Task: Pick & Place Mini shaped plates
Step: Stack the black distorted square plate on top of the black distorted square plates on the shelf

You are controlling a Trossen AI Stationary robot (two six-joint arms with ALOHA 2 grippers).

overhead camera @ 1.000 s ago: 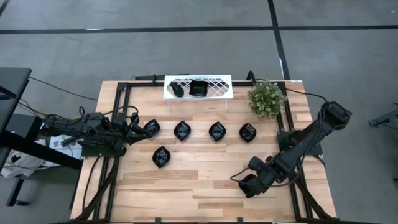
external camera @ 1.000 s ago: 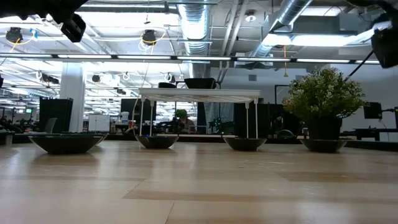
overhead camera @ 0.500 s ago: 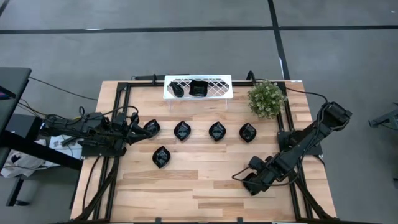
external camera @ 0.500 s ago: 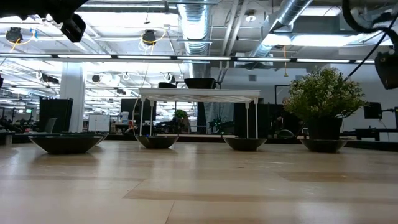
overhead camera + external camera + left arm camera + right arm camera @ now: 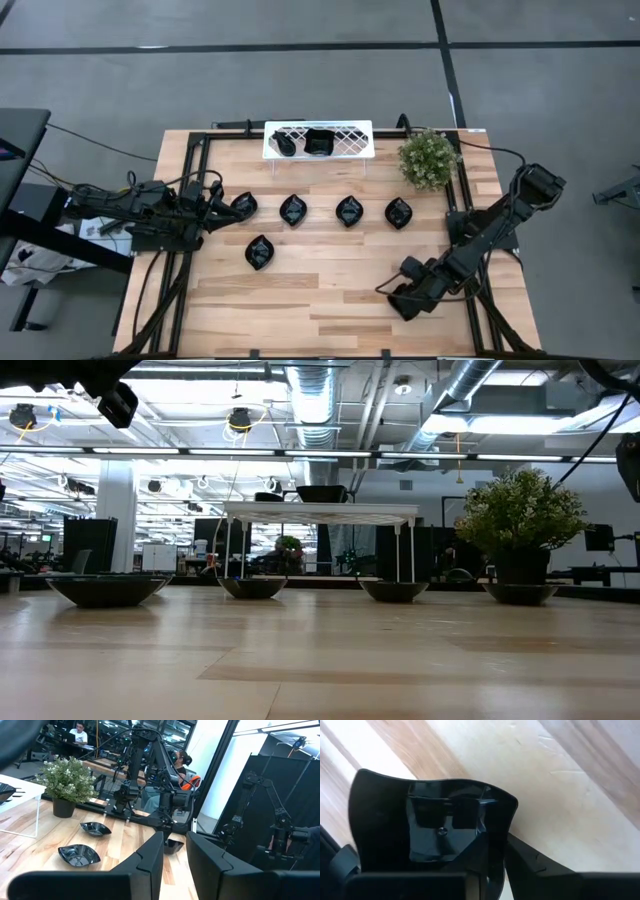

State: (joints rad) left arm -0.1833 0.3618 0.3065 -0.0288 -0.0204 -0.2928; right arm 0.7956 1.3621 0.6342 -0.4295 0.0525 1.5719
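Five glossy black mini shaped plates lie flat on the wooden table: four in a row [image 5: 243,205] [image 5: 293,210] [image 5: 349,211] [image 5: 399,212] and one nearer [image 5: 260,251]. Two more plates [image 5: 285,145] [image 5: 319,142] sit on the white lattice rack [image 5: 345,140] at the far edge. Near the table's front right corner my right gripper [image 5: 402,300] points steeply down, shut on another black plate [image 5: 430,815], which the gripper partly hides in the high view. My left gripper [image 5: 222,208] waits level at the left, beside the row's leftmost plate, its fingers [image 5: 150,865] slightly apart with nothing between them. My right gripper has the plate's raised rim [image 5: 496,827] near one corner between its two fingers, one finger inside the dish and one outside. The fingers come steeply from above. The plate's underside seems to rest on the table; the gripper hides the rest.
A potted green plant [image 5: 429,158] stands at the far right, beside the rack. A black frame with cables [image 5: 190,180] runs along the table's left and right sides. Bare wood lies in the table's near half, between the plates and the front edge.
My right gripper has sunk a little toward the table at the front right, and its wrist has tipped further down. The plates in the row and on the rack have kept their places.
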